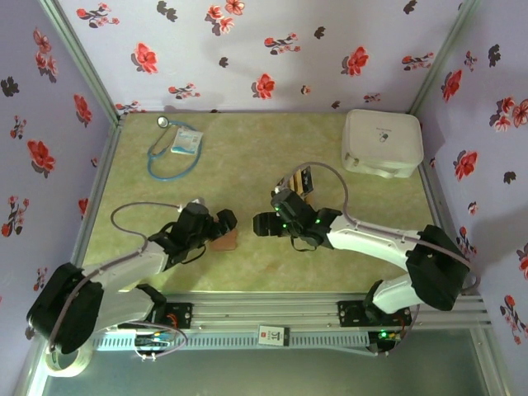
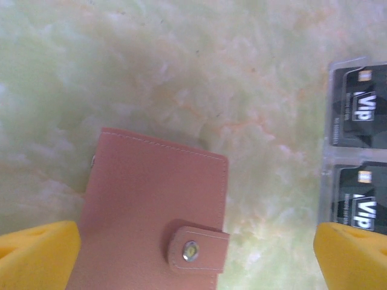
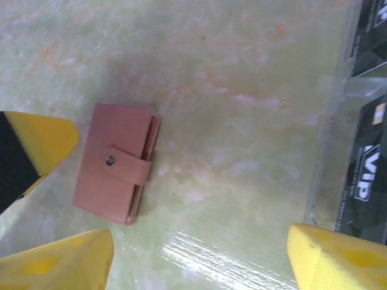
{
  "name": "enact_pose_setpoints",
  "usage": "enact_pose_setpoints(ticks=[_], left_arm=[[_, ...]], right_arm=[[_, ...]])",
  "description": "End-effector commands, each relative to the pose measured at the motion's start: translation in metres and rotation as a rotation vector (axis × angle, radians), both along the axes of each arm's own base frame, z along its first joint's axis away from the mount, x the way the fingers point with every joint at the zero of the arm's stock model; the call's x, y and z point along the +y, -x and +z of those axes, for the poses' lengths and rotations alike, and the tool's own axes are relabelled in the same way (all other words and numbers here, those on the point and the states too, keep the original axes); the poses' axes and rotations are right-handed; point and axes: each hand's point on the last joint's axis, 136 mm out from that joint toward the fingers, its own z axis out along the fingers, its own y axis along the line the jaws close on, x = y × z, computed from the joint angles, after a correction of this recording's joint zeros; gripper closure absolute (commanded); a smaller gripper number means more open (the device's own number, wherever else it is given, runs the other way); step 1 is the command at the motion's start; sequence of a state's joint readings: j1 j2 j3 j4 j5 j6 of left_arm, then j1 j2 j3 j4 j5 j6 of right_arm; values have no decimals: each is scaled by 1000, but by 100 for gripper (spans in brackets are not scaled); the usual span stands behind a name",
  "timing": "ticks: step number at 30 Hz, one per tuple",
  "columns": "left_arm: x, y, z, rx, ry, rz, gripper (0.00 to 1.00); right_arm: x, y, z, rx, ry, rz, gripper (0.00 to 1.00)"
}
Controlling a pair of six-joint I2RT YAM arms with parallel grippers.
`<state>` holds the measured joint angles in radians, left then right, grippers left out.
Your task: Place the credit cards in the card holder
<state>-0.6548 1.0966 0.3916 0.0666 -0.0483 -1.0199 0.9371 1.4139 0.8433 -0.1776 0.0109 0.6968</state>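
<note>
The card holder (image 2: pixel 154 211) was seen in pinkish brown, the credit cards (image 2: pixel 363 109) in black with white lettering, the table (image 1: pixel 247 157) marbled pale green, the walls (image 1: pixel 272 41) lilac with red flowers.

Lavender walls (image 1: pixel 272 49) printed with red and dark flowers enclose three sides. The bench (image 1: pixel 247 157) has a pale green marbled top. A silver slotted rail (image 1: pixel 247 310) runs along its near edge.

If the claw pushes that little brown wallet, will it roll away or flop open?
Probably neither. The wallet lies flat on the table, so it would likely slide, not roll. Its snap strap looks fastened, so it should hold shut. It looks thin and soft, so likely light and a bit bendy.
</note>
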Motion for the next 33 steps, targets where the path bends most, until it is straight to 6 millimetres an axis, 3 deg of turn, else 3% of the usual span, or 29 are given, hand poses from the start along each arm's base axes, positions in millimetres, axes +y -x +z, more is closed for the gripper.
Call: enact_pose_setpoints(ticks=[1, 7, 11, 26, 29, 33], left_arm=[[12, 16, -14, 40, -29, 15, 0], [16, 24, -24, 64, -29, 14, 0], [7, 22, -24, 65, -15, -10, 0], [-63, 14, 7, -4, 95, -128, 0], [-56, 12, 8, -3, 55, -100, 0], [-23, 11, 5, 11, -62, -33, 0]], right_arm=[[4, -4, 10, -15, -39, -34, 25], [-4, -7, 13, -32, -15, -50, 25], [-6, -8, 14, -32, -13, -53, 24], [-24, -7, 14, -23, -24, -93, 25], [-21, -4, 9, 8, -44, -94, 26], [-10, 3, -6, 52, -69, -85, 27]])
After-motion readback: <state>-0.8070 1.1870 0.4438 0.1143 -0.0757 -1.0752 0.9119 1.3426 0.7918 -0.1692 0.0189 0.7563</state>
